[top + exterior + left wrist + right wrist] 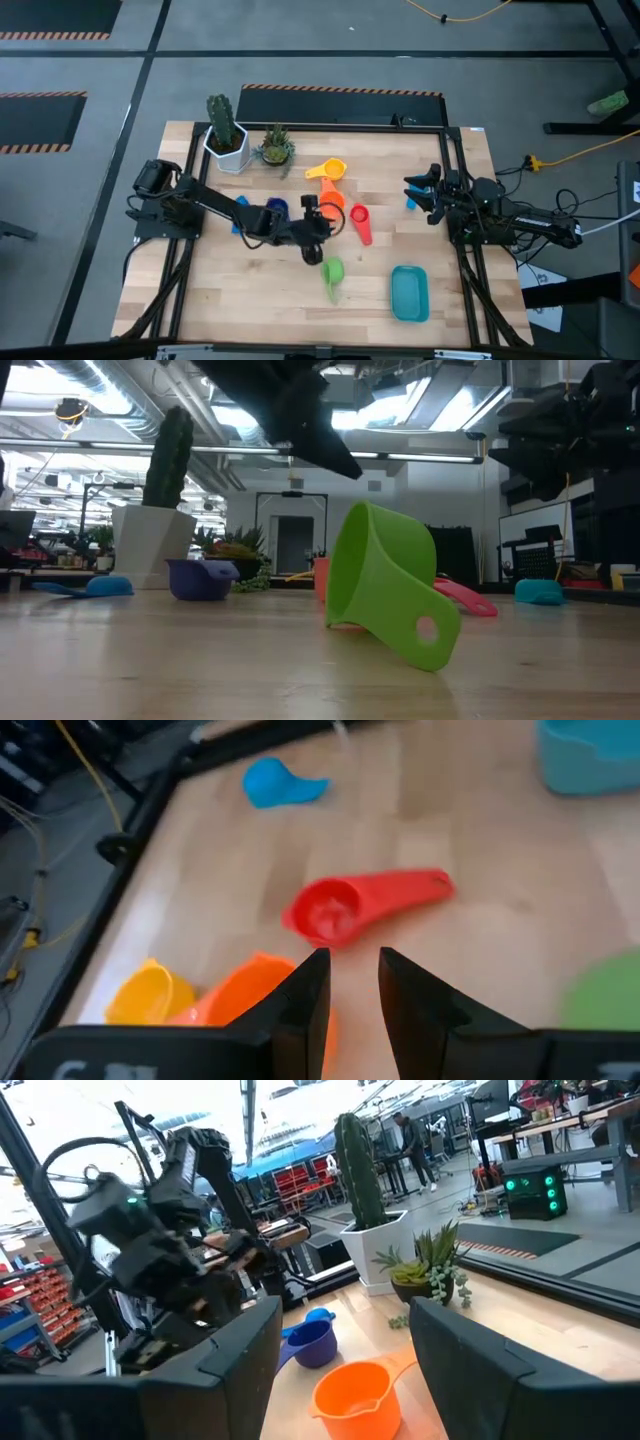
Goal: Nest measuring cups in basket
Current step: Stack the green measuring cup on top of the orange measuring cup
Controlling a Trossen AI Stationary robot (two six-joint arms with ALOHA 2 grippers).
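My left gripper (336, 226) (352, 1005) hovers over the table's middle, fingers a little apart and empty, pointing toward the table's right. The red cup (360, 224) (350, 905) lies just ahead of it, and the orange cup (331, 197) (245, 990) is beside its far finger. The yellow cup (330, 169) stands farther back. The green cup (332, 272) (385, 585) lies on its side, with its rim and handle on the wood. The dark blue cup (276, 207) stands beside the left arm. The light blue cup (410, 202) (280, 782) is near my right gripper (418, 190) (345, 1350), which is partly open and empty. The teal basket (409, 292) is at the front right.
A white pot with a cactus (226, 138) and a small potted plant (274, 148) stand at the far left of the table. Another light blue piece (90, 587) lies on the left, near the left arm. Bare wood lies along the near edge, left of the basket.
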